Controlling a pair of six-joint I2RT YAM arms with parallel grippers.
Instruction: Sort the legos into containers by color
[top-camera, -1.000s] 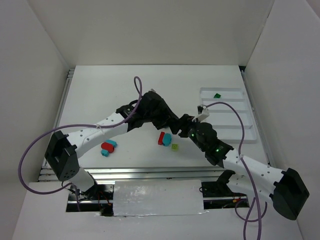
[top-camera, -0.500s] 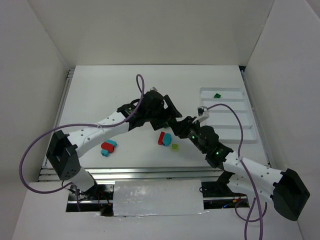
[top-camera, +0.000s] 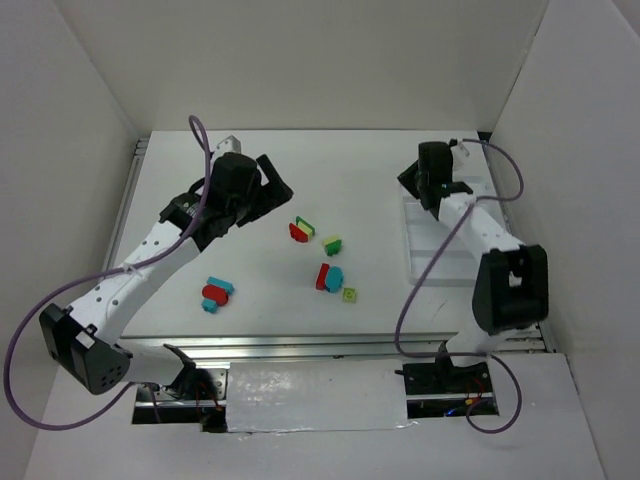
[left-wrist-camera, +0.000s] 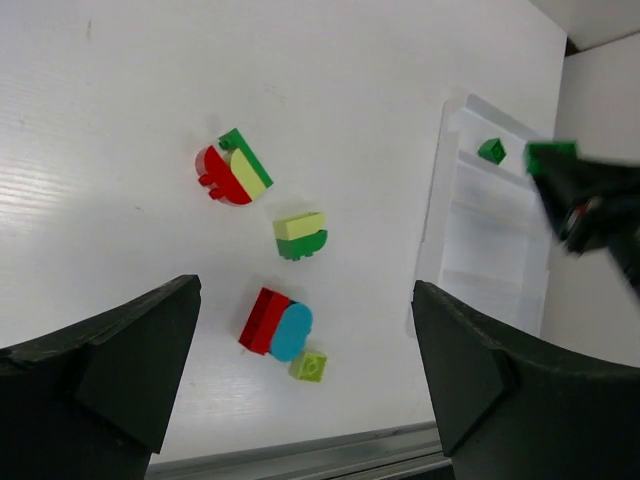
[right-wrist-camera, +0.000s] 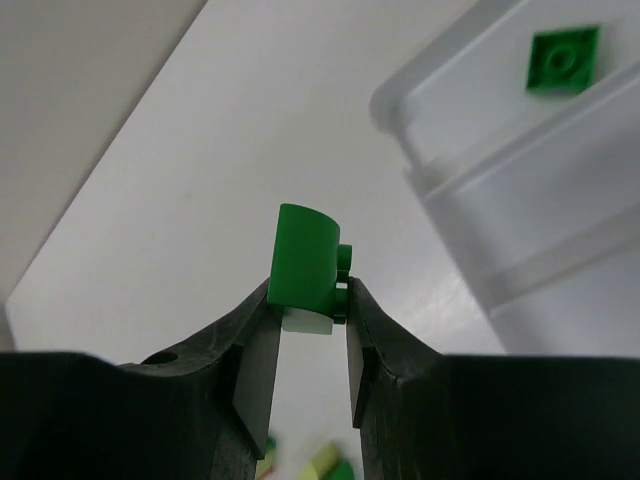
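Top external view showed white walls on three sides of a white table (top-camera: 250, 170). At its right lay the tray (left-wrist-camera: 495, 235), its long compartments running across. My left claw (top-camera: 278, 180) stood spread wide over the far left, holding nothing. My right claw (right-wrist-camera: 308, 300) was clamped on a dark green brick (right-wrist-camera: 305, 265) near the tray's far end. The brick's long axis ran out along my fingers, rounded end outward. Another green brick (right-wrist-camera: 563, 60) lay in the farthest compartment.
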